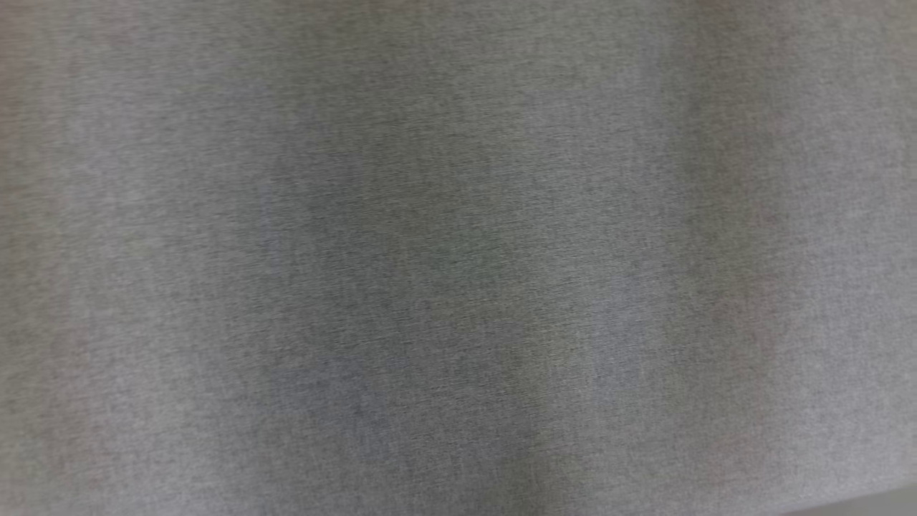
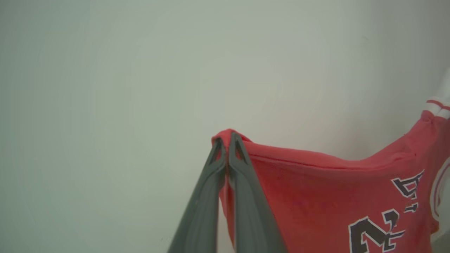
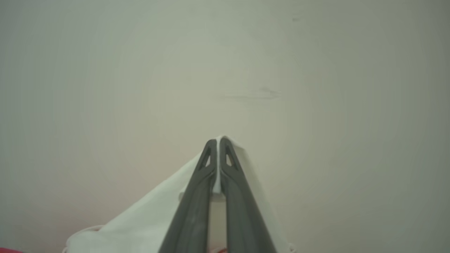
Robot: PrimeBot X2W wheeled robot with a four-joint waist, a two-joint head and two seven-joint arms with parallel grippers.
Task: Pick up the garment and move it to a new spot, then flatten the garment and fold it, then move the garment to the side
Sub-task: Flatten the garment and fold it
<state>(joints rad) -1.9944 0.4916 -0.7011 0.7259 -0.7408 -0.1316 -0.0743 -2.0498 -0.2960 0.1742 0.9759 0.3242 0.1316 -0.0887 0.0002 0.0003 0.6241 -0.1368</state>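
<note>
Left end effector (image 2: 227, 140) is pinching the red garment (image 2: 316, 200) at its edge; right end effector (image 3: 218, 143) is clamping what looks like its white sleeve (image 3: 151, 218). Garment is hanging between both, likely for spreading flat.

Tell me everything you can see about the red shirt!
The red shirt looks like soft cotton, with dark letters edged in white and a white, red-striped sleeve. It sags, lifted, in front of a pale surface. The left tool is shut on one red corner, and the right tool is shut on white cloth, probably a sleeve.
</note>
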